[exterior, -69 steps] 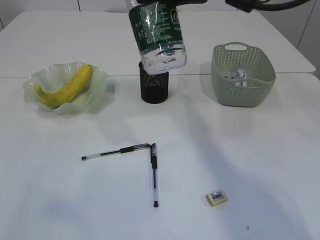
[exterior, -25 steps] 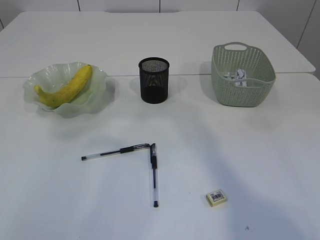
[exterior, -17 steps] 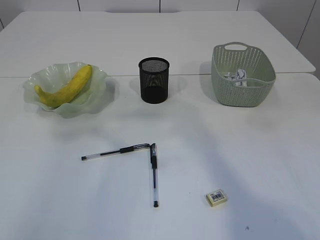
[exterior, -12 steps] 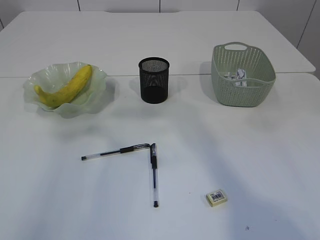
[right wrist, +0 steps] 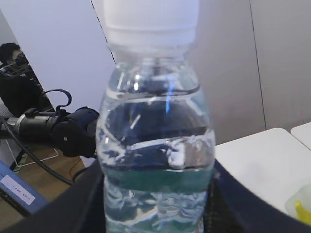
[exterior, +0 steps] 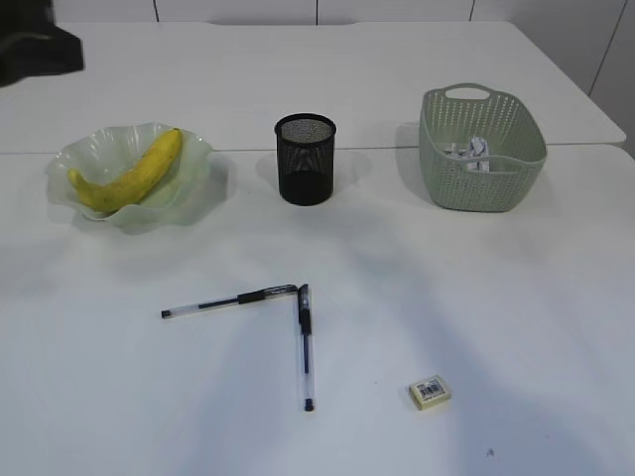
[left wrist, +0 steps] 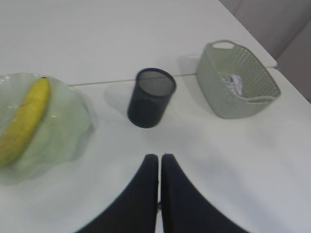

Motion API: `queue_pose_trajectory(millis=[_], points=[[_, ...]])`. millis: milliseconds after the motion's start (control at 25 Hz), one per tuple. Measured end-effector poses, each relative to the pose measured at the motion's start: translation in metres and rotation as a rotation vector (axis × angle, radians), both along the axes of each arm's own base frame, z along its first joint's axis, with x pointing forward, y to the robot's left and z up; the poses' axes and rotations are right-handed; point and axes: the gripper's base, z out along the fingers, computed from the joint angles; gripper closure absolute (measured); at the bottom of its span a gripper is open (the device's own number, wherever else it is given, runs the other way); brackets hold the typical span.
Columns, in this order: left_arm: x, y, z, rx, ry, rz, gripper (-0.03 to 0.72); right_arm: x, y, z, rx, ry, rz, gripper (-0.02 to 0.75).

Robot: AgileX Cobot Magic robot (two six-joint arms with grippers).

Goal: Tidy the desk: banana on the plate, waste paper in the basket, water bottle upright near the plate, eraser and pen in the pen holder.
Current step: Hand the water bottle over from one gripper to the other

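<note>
The banana [exterior: 131, 172] lies on the pale green plate [exterior: 193, 188] at the left; both show in the left wrist view, banana [left wrist: 25, 120] and plate [left wrist: 68, 126]. The black mesh pen holder [exterior: 306, 159] stands at the middle back. Crumpled paper [exterior: 468, 152] lies in the green basket [exterior: 481, 183]. Two pens [exterior: 230, 299] [exterior: 306, 345] and the eraser [exterior: 430, 393] lie on the table in front. My right gripper [right wrist: 155, 194] is shut on the water bottle [right wrist: 155, 145], upright, out of the exterior view. My left gripper [left wrist: 159, 158] is shut and empty, high above the table.
The pen holder [left wrist: 150, 97] and the basket [left wrist: 238, 85] show in the left wrist view too. A dark part of an arm [exterior: 35, 45] shows at the top left corner of the exterior view. A seam runs across the white table behind the plate.
The water bottle, held above the pen holder 2.8 s ago, has left the exterior view. A dark arm part has come in at the top left corner.
</note>
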Motion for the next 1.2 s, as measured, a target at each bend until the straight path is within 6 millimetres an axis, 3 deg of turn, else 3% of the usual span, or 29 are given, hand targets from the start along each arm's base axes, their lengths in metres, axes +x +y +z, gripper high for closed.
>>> queue_pose_trajectory(millis=[240,480,800,1040,1200], points=[[-0.013,-0.032,-0.002,0.013,-0.010,-0.140,0.704,0.000,0.000,0.000,-0.002,-0.001,0.000,0.388],[-0.031,-0.030,0.008,0.009,-0.009,-0.176,0.704,0.001,0.000,-0.004,-0.041,-0.011,-0.012,0.388],[-0.089,-0.007,0.057,-0.052,-0.046,-0.290,0.704,0.001,0.000,-0.004,-0.048,-0.012,-0.008,0.388],[-0.135,-0.006,0.097,-0.053,-0.126,-0.586,0.704,0.001,0.000,-0.004,-0.048,-0.012,-0.008,0.388],[-0.155,-0.012,0.109,-0.073,-0.212,-0.801,0.704,0.001,0.000,-0.004,-0.048,-0.012,-0.008,0.388]])
